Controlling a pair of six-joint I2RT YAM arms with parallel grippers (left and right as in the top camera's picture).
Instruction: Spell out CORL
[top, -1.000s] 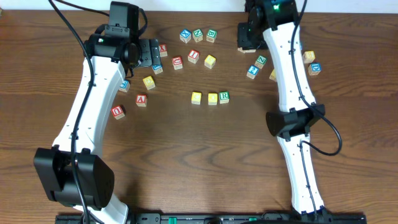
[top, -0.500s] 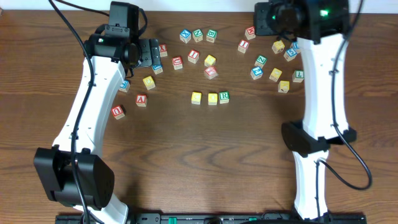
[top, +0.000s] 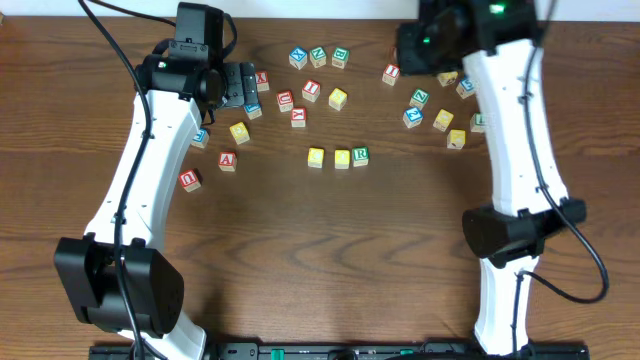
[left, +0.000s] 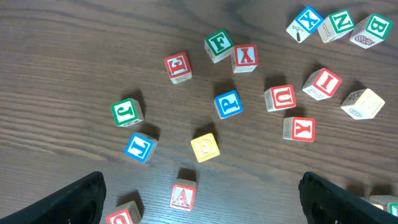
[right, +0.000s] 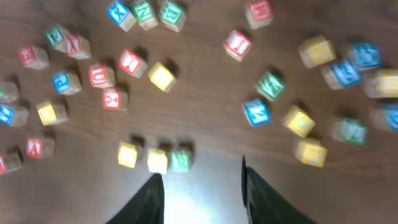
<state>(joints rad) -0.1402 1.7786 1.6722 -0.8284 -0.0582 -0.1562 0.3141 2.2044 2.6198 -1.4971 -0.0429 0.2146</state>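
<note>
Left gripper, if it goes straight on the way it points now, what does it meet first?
Probably the red A block, just ahead between the fingers of the open left gripper, though depth is unclear.

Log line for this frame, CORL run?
row: first yellow cube, second yellow cube, green R cube | blue L cube: loose, not in row | left gripper: open, empty | right gripper: open, empty

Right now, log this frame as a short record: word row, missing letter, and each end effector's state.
row: left yellow cube, middle yellow cube, green R cube, side by side
yellow letters: too small to read
fourth slot: unfilled
blue L cube: apart from the row, seen in the left wrist view
left end effector: open, empty
right end effector: open, empty
</note>
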